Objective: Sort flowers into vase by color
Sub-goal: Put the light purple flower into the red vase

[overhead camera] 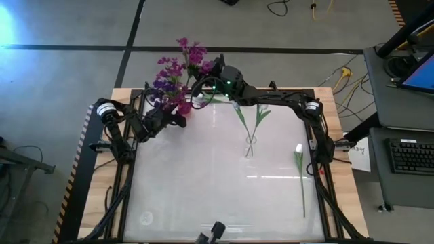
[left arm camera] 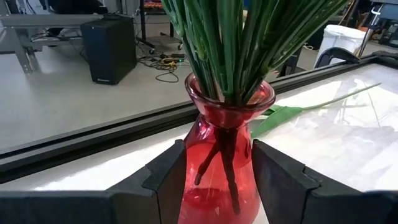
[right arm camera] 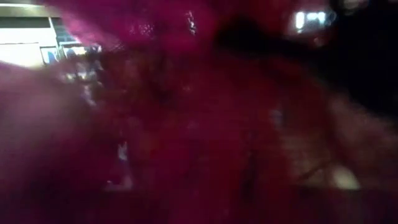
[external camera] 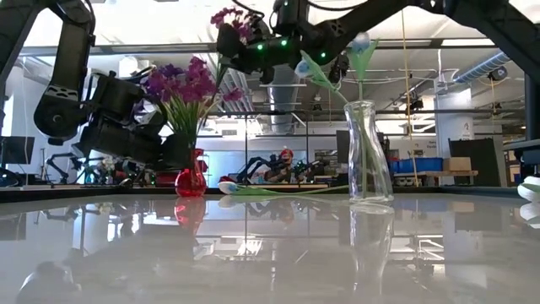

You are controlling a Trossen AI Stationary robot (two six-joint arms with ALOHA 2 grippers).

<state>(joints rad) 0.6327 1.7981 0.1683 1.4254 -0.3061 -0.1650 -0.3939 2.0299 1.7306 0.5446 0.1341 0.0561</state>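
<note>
The purple flowers (overhead camera: 173, 78) stand bunched in a small red vase (external camera: 191, 180) near the table's far left corner, their green stalks (left arm camera: 233, 43) packed tight through its narrow neck and reaching down into its belly. The left gripper (left arm camera: 214, 180) holds that red vase, one dark finger (left arm camera: 165, 180) on each side of the glass body, the jaws pinching it low down. Above the bunch, the right gripper (overhead camera: 215, 70) hangs at the far edge of the table with purple blossoms (right arm camera: 186, 124) filling its wrist view; whether its jaws are spread or pressed together cannot be told. Toward the middle of the table stands a clear glass vase (external camera: 369, 152), upright, with two white-budded flowers (overhead camera: 249, 118) in it, their stalks crossing at the neck and leaning outward. Another white flower (overhead camera: 300, 173) lies flat on the table (overhead camera: 203, 190) to the right of the clear vase, well apart from it, its bud pointing to the far side. One more stem with a white bud (external camera: 270, 189) lies on the tabletop between the two vases, as the low view shows.
</note>
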